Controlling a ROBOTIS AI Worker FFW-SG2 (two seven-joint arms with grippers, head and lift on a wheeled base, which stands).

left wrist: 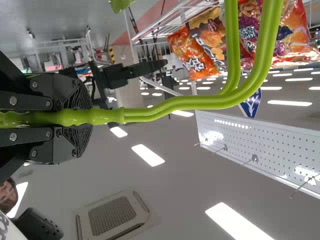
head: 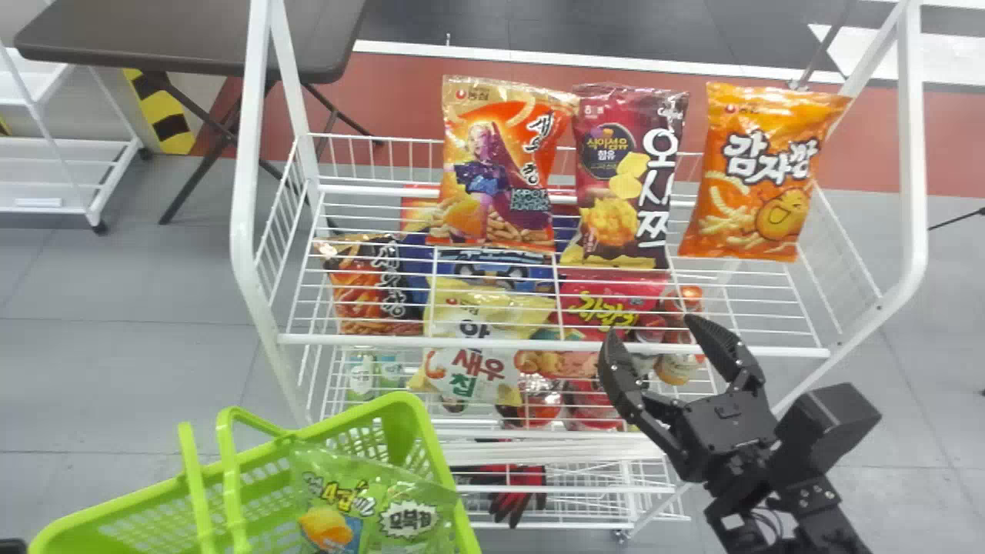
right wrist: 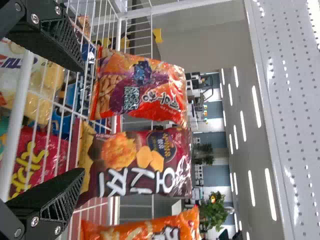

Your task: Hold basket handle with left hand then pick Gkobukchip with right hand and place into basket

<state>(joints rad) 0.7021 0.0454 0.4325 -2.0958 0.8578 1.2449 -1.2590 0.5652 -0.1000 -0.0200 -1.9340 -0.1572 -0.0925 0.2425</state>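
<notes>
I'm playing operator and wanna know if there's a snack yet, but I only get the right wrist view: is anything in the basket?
Observer: Yes, the head view shows a green snack bag in the basket.
Operator: Cool! Who's holding it up?
Observer: In the left wrist view, the left gripper is shut on the basket handles.
Operator: Is my right gripper over the basket?
Observer: No, the head view has the right gripper off to the basket's right, by the white rack.

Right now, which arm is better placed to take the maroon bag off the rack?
Right, I'd judge: the right gripper stands open and empty, facing the maroon bag; the left gripper is shut on the basket handle.
</notes>
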